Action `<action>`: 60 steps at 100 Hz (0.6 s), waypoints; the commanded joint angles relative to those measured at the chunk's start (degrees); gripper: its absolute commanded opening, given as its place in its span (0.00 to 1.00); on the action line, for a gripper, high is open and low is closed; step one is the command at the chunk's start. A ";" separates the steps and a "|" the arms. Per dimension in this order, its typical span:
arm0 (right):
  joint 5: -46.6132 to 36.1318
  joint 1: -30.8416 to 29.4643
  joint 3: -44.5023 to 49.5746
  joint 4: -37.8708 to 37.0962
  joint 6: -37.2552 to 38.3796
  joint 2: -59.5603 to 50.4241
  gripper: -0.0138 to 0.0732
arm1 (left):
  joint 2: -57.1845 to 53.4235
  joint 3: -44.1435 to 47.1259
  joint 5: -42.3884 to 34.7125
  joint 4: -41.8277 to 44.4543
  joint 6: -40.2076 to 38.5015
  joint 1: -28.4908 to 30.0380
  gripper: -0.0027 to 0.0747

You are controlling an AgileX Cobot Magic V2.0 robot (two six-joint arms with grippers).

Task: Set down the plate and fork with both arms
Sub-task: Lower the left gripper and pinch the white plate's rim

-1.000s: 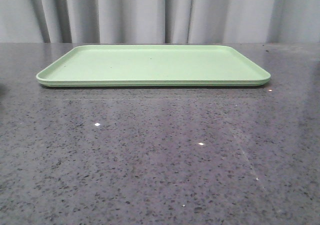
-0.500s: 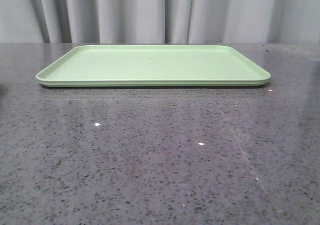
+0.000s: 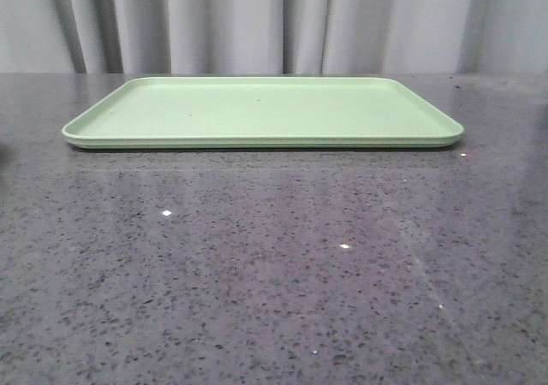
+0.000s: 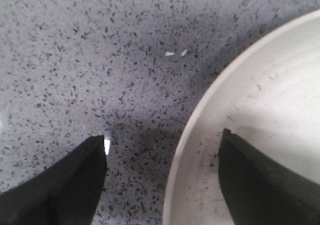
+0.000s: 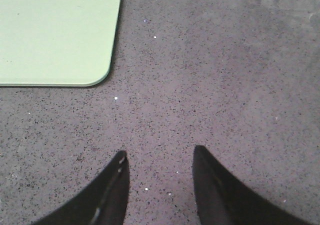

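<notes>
In the left wrist view the cream-white plate [image 4: 260,100] lies on the speckled grey table. My left gripper [image 4: 162,137] is open and straddles its rim: one finger hangs over the plate's inside, the other over the bare table. My right gripper [image 5: 159,155] is open above the bare table with nothing between its fingers. The fork is out of view. Only my left gripper shows in the front view, at the far left edge.
A flat pale green tray [image 3: 257,111] lies at the back of the grey table [image 3: 274,265], with a curtain behind it. One corner of the tray [image 5: 55,35] shows ahead of the right gripper in the right wrist view.
</notes>
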 commanded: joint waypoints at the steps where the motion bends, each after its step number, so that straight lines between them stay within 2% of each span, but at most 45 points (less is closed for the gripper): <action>1: -4.10 -0.22 -1.72 -0.09 -0.33 0.81 0.53 | -0.60 -1.74 -2.34 -0.64 -0.04 0.10 0.63; 40: -4.47 -0.22 -1.72 -0.09 -0.33 0.81 0.53 | 0.01 -1.74 -0.88 -0.64 -0.04 0.10 0.62; 52: -4.53 -0.22 -1.72 -0.09 -0.33 0.81 0.53 | 0.01 -1.74 -0.64 -0.94 -0.04 0.10 0.53; 60: -4.53 -0.22 -1.72 -0.09 -0.33 0.81 0.53 | 0.01 -1.74 -0.64 -1.31 -0.04 0.10 0.43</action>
